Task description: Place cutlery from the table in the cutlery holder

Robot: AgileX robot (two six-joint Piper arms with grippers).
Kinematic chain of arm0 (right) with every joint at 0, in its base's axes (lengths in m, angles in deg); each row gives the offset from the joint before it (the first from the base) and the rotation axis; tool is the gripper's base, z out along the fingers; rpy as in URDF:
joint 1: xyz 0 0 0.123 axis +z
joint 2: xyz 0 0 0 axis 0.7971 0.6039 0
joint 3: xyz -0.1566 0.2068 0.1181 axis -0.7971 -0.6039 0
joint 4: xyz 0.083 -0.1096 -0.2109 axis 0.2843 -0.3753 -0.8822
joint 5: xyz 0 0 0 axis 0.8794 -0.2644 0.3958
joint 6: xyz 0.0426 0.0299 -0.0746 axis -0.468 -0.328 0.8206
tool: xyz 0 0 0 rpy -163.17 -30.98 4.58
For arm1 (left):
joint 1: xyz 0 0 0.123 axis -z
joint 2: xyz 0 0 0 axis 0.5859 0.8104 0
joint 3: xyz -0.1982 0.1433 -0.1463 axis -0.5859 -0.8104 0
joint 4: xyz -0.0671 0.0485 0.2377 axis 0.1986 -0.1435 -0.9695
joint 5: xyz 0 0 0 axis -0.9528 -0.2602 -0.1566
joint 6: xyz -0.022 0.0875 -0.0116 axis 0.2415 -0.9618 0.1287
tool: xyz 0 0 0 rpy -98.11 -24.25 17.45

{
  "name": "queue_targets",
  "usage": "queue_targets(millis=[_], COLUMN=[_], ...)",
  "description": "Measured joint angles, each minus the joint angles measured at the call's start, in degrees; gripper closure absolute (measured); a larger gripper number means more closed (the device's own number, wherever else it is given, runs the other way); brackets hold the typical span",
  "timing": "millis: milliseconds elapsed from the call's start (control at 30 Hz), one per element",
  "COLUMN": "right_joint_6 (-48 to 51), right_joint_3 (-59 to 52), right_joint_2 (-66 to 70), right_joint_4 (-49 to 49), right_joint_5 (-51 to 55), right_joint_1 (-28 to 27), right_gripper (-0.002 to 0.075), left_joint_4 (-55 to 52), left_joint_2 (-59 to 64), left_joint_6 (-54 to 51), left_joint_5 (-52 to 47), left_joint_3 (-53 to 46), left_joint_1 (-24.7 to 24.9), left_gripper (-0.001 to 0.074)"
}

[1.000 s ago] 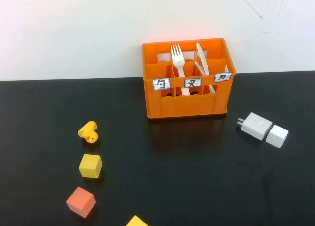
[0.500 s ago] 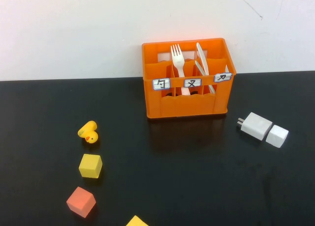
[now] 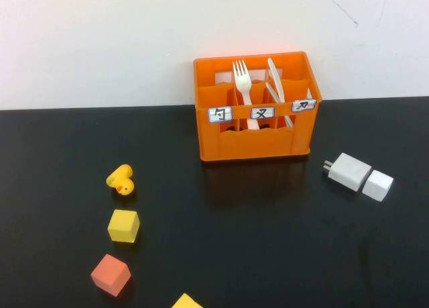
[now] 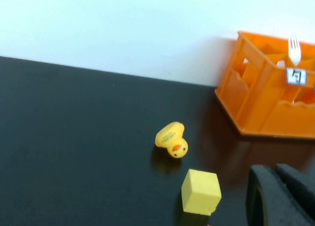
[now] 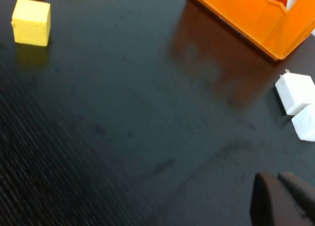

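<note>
White plastic fork (image 3: pixel 242 86) and knives (image 3: pixel 276 86) stand in the slatted orange plastic cutlery holder (image 3: pixel 255 141) at twelve o'clock on the glossy black table (image 3: pixel 268 241); left pincer (image 4: pixel 278 196) and right pincer (image 5: pixel 280 199) clenched, empty, high over it

Table: you see a glossy black table (image 3: pixel 268 241).
Far side: the orange cutlery holder (image 3: pixel 255 141) stands on it.
Right: a white charger and a white cube, touching.
Left: yellow duck (image 3: pixel 121 180), yellow cube (image 3: pixel 123 225), orange cube (image 3: pixel 110 274).
</note>
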Motion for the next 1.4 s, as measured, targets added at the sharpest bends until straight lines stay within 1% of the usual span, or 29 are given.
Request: queue_targets(millis=[100,200,333,433,600,700,833,1133,1267,1400], right_joint_6=[0.0,0.0,0.0,0.0,0.0,0.0,0.0,0.0,0.0,0.0], right_joint_3=[0.0,0.0,0.0,0.0,0.0,0.0,0.0,0.0,0.0,0.0], right_joint_2=[0.0,0.0,0.0,0.0,0.0,0.0,0.0,0.0,0.0,0.0], right_joint_4=[0.0,0.0,0.0,0.1,0.1,0.1,0.1,0.1,0.1,0.1], right_joint_5=[0.0,0.0,0.0,0.0,0.1,0.1,0.1,0.1,0.1,0.1], right_joint_1=[0.0,0.0,0.0,0.0,0.0,0.0,0.0,0.0,0.0,0.0], right_gripper=[0.0728,0.0728,0.0728,0.0728,0.0728,0.0728,0.0728,0.0728,0.0728,0.0728], left_joint_4=[5.2,15.9,31.8,41.4,50.0,52.6,53.4,53.3,53.3,53.3], left_joint_2=[-3.0,-6.1,-9.1,-9.3,-9.5,-9.5,-9.5,-9.5,-9.5,-9.5], left_joint_6=[-3.7,-14.2,-32.3,-41.7,-46.6,-47.6,-48.7,-49.5,-50.4,-53.4], left_joint_5=[-1.7,-4.2,-4.5,-2.1,5.2,7.4,7.5,6.7,6.7,6.6], left_joint_3=[-0.1,-0.1,-1.0,-3.3,-8.1,-11.5,-12.5,-12.5,-12.5,-12.5], left_joint_1=[-0.5,-3.0,-10.7,-17.4,-27.9,-31.9,-32.8,-29.8,-29.8,-29.8], left_gripper=[0.0736,0.0736,0.0736,0.0736,0.0736,0.0736,0.0736,0.0736,0.0736,0.0736])
